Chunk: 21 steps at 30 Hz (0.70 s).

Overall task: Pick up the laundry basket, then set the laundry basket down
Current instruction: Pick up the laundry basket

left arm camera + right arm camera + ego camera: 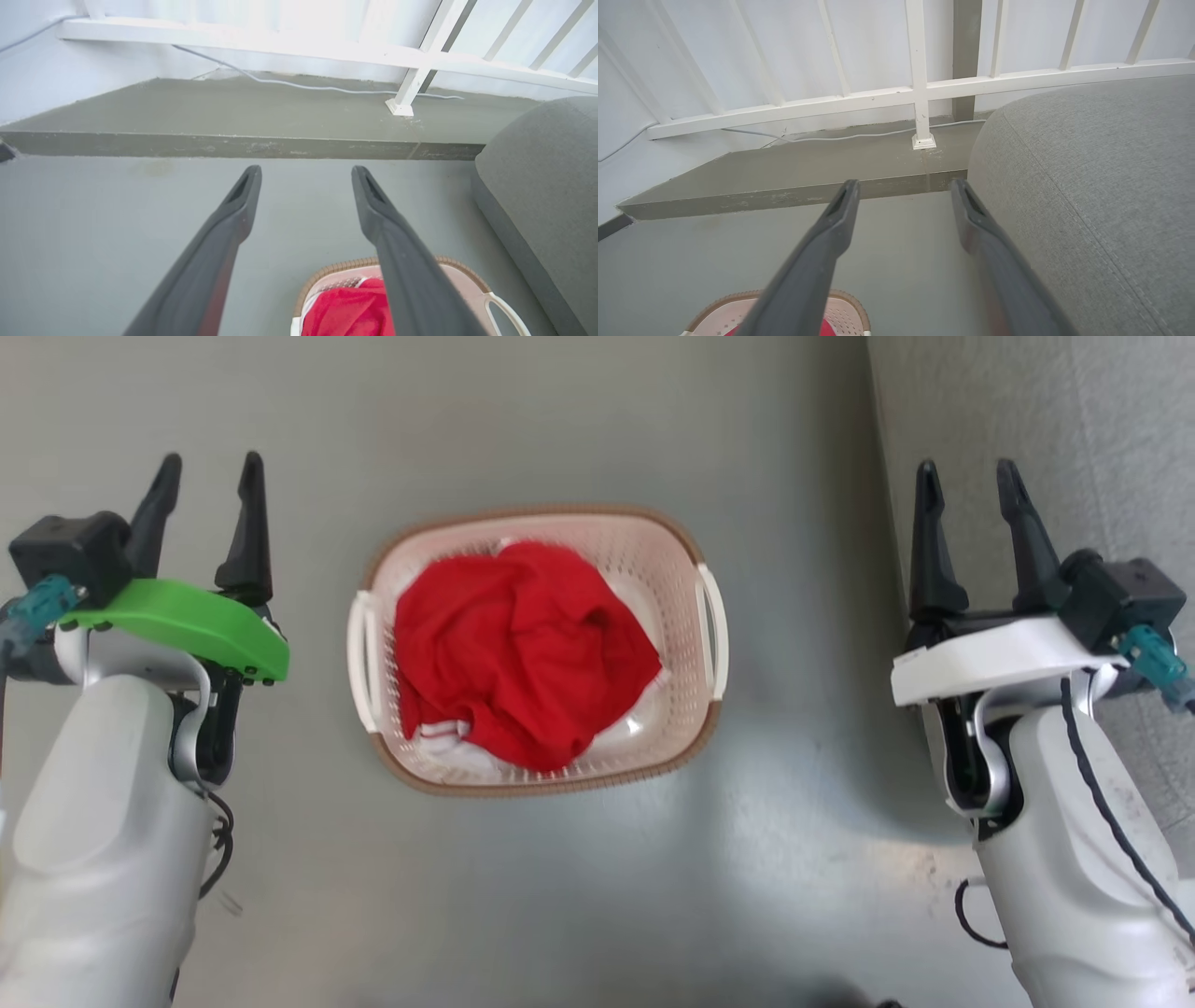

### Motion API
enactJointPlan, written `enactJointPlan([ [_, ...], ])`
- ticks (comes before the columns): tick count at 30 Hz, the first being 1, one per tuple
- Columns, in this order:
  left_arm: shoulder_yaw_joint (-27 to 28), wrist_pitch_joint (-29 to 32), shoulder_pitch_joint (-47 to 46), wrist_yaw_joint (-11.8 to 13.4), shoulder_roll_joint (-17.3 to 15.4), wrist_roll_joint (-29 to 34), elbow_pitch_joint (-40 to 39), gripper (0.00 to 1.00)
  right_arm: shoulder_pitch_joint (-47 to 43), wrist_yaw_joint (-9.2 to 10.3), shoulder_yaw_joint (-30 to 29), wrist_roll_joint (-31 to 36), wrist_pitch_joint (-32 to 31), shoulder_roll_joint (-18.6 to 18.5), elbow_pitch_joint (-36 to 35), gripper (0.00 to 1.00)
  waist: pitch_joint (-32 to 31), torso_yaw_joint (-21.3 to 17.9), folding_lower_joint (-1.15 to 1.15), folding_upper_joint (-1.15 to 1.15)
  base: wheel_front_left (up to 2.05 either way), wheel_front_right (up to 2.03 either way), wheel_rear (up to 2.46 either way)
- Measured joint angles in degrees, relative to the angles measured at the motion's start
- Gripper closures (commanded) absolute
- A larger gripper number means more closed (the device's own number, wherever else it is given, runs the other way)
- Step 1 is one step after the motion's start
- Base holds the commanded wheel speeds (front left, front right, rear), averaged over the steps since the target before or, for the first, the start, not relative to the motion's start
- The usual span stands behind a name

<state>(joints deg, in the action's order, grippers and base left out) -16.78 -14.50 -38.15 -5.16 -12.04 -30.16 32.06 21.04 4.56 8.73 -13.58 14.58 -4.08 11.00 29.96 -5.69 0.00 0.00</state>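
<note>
Laundry basket (541, 790) sits mid-floor (579, 915), long axis crosswise, a handle facing each arm. Left gripper (212, 460) stands nearer than right gripper (965, 467); both fully open, empty

One laundry basket (653, 560), one red cloth (518, 649), one grey sofa (1074, 429).

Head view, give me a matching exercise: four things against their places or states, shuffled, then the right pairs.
Things:
1. laundry basket
2. red garment
3. left gripper
4. right gripper

Places or states:
A. open, next to the grey sofa
B. crumpled inside the basket
C. open, above a green wrist plate
D. on the floor, between the two arms

Pairs: 1-D, 2-B, 3-C, 4-A
</note>
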Motion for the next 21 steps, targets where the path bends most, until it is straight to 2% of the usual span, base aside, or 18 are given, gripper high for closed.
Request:
enactJointPlan([
  [8,1.5,0.0,6.6,2.7,-0.1,3.2,-6.9,0.00,-3.1,-0.48,0.2,1.6,0.0,-1.6,1.4,0.00,-6.5,1.1,0.00,0.00,0.00,0.00,0.00],
  [21,1.8,0.0,17.4,5.4,0.2,4.2,-14.8,0.00,-7.7,-1.08,1.1,2.1,0.0,-2.2,2.1,0.00,-15.9,2.7,0.00,0.00,0.00,0.00,0.00],
])
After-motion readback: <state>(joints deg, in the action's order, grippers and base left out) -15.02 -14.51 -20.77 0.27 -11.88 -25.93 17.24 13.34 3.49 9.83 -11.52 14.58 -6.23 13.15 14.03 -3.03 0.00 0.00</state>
